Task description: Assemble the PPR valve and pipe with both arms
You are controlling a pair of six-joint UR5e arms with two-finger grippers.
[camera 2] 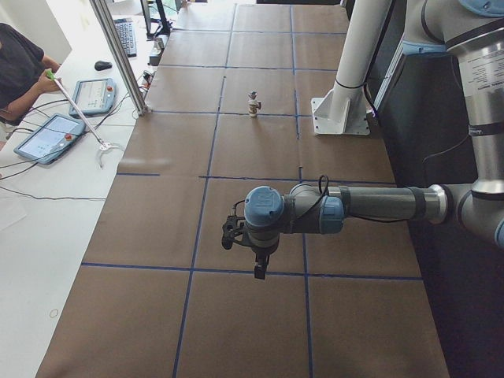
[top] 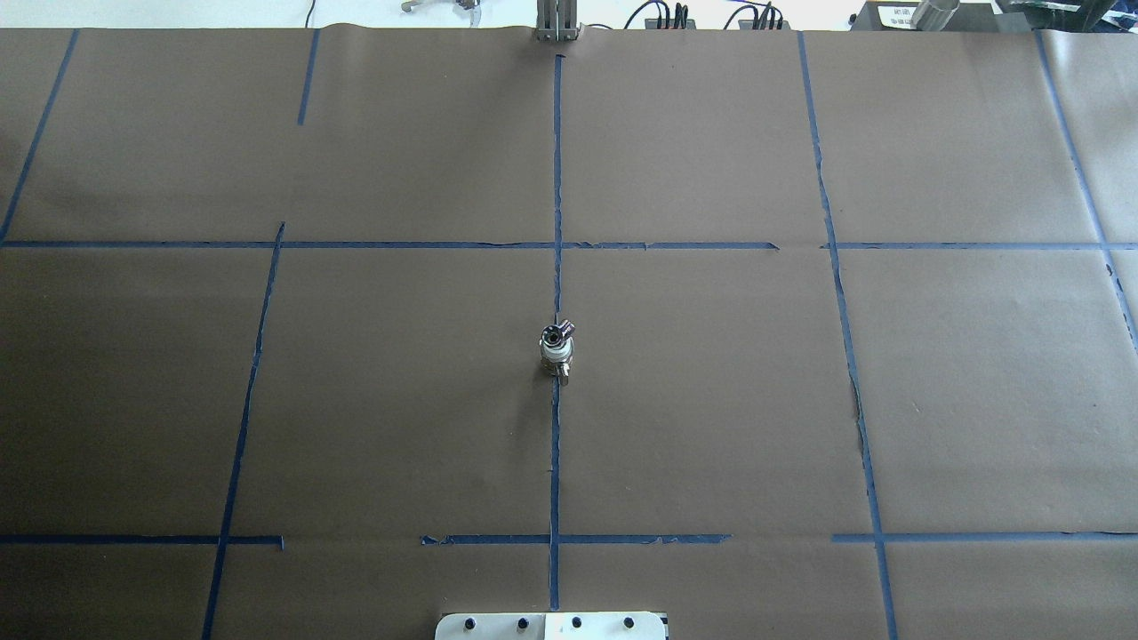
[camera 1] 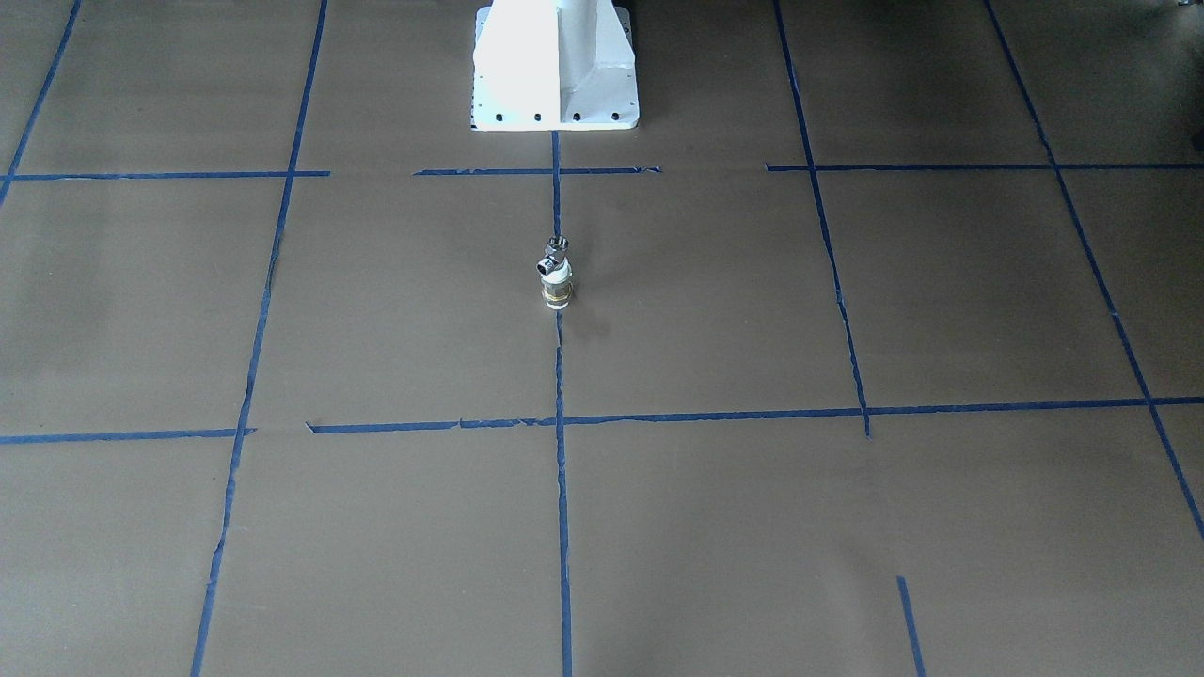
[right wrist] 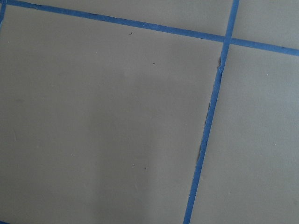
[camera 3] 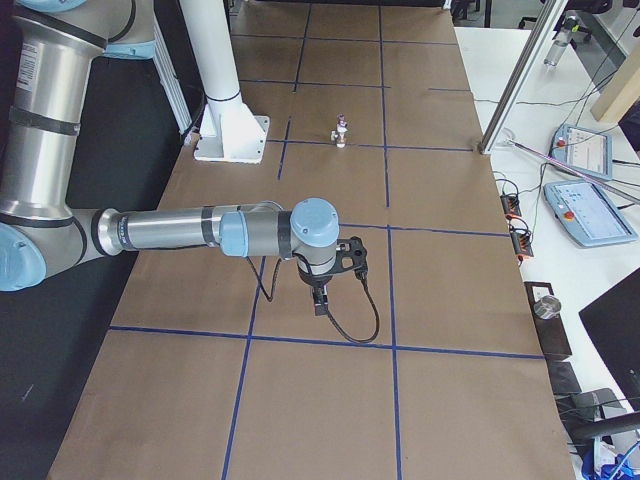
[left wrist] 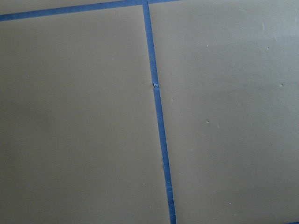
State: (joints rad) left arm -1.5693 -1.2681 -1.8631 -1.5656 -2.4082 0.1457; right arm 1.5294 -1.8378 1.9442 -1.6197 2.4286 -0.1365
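As you see from overhead, valve (top: pixel 556 348): upright on the centre tape (top: pixel 554 462), twelve o'clock of the base (top: pixel 551 627).
Left gripper (camera 2: pixel 258 272): opening, you cannot tell.
Right gripper (camera 3: pixel 318 305): cannot tell either.

The valve (camera 1: pixel 556 273) stands on the table (camera 1: pixel 752 310), between left gripper (camera 2: pixel 259 272) and right gripper (camera 3: pixel 318 304), well apart from both.
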